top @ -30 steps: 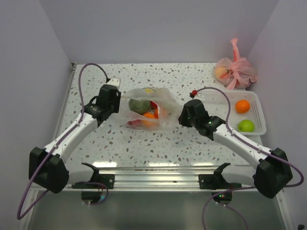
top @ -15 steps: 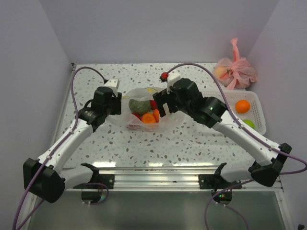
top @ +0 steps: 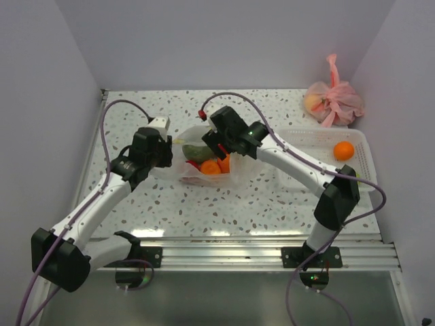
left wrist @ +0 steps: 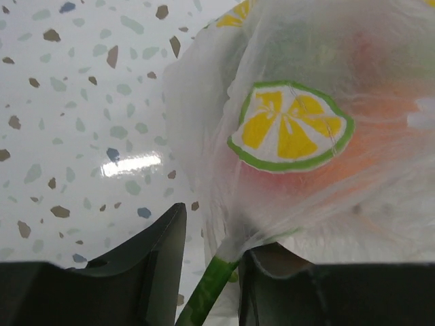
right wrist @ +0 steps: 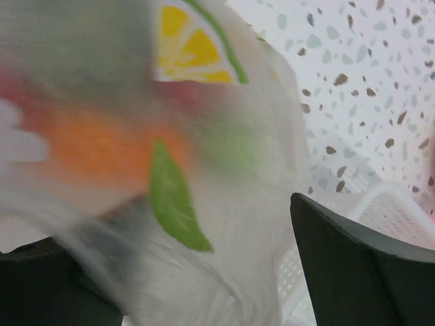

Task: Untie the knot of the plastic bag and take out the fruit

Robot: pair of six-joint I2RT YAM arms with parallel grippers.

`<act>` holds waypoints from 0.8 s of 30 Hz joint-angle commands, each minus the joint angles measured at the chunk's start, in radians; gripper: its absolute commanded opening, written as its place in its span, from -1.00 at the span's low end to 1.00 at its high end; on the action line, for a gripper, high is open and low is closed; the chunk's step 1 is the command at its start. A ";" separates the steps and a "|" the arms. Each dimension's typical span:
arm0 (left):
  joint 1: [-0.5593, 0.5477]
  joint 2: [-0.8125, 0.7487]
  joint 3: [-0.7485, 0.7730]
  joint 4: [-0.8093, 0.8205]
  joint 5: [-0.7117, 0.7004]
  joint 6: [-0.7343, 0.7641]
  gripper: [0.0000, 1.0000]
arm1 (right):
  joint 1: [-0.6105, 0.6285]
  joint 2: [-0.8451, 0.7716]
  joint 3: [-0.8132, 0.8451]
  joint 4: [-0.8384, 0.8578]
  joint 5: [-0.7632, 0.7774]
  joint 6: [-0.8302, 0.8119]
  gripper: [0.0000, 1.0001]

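The plastic bag [top: 234,170] lies mid-table, its mouth gaping; no knot shows. Inside it I see fruit: an orange one [top: 210,167], a dull green-grey one [top: 194,151] and a red one [top: 192,165]. My left gripper [top: 165,153] is at the bag's left edge. In the left wrist view it [left wrist: 211,224] is nearly closed around a gathered strand of the bag [left wrist: 292,129]. My right gripper [top: 219,148] hangs over the bag's mouth. In the right wrist view it [right wrist: 170,224] is wide open with the blurred bag [right wrist: 224,224] between its fingers.
A white basket [top: 360,146] at the right holds an orange [top: 343,151]; my right arm crosses over its near part. A knotted pink bag [top: 333,100] with fruit sits in the far right corner. Walls close the left, back and right.
My right arm has swung left from the bag's right side, and its gripper is now over the bag's mouth. The left gripper has stayed at the bag's left edge.
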 commanded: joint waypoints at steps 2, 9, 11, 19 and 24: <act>-0.012 -0.056 -0.104 0.018 0.065 -0.006 -0.35 | -0.216 0.034 0.071 0.095 0.031 0.074 0.56; -0.048 -0.107 -0.261 0.118 0.171 0.000 -0.82 | -0.385 0.070 0.172 0.083 -0.128 0.320 0.50; -0.048 -0.130 -0.275 0.153 0.197 0.002 -0.82 | -0.381 0.049 0.155 0.081 -0.190 0.315 0.60; -0.048 -0.141 -0.232 0.167 0.223 -0.015 -0.82 | -0.335 -0.212 0.028 0.064 -0.293 0.222 0.97; -0.048 -0.125 -0.158 0.132 0.217 -0.051 -0.82 | -0.327 -0.310 0.066 0.040 -0.314 0.189 0.97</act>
